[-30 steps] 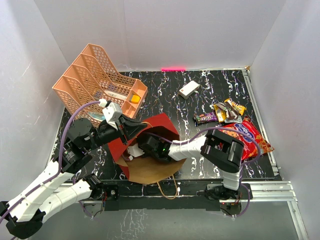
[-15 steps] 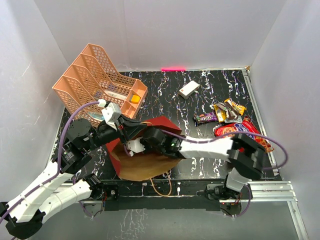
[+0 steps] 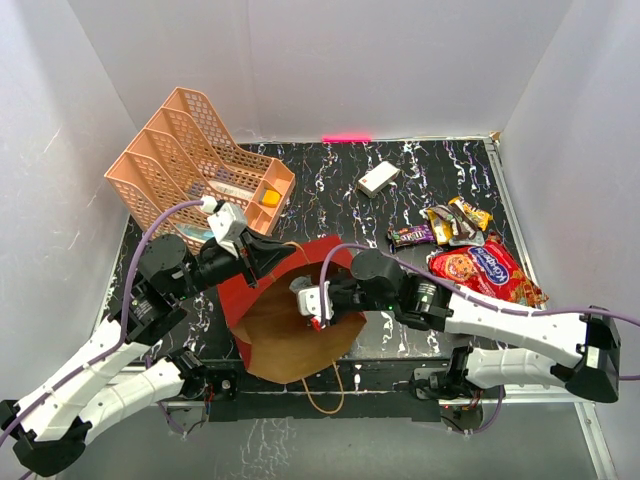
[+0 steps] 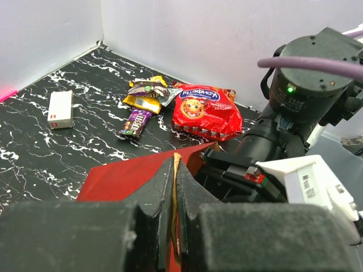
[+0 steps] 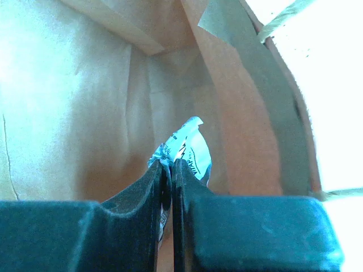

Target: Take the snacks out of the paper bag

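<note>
Right pincer (image 5: 168,165) grips a pale wrapper (image 5: 190,148) inside the paper bag (image 3: 285,345), left pincer (image 4: 174,165) clamps its cord handle, while red cookie packet (image 3: 487,272) and small wrappers (image 3: 448,224) lie out on tabletop (image 3: 330,175) at bag's 2 o'clock; likely near finished.

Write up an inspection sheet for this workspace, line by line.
Surface: black marbled table.
Job's things: paper bag mouth open; red cookie packet and small wrappers lie outside it, to the right.
Clutter: peach tray; white box.
Hands: left hand shut on the bag's cord handle; right hand shut on a white wrapper inside the bag.
Cables: purple cables loop along both arms.
Surroundings: white walls; pink strip at the far edge.
</note>
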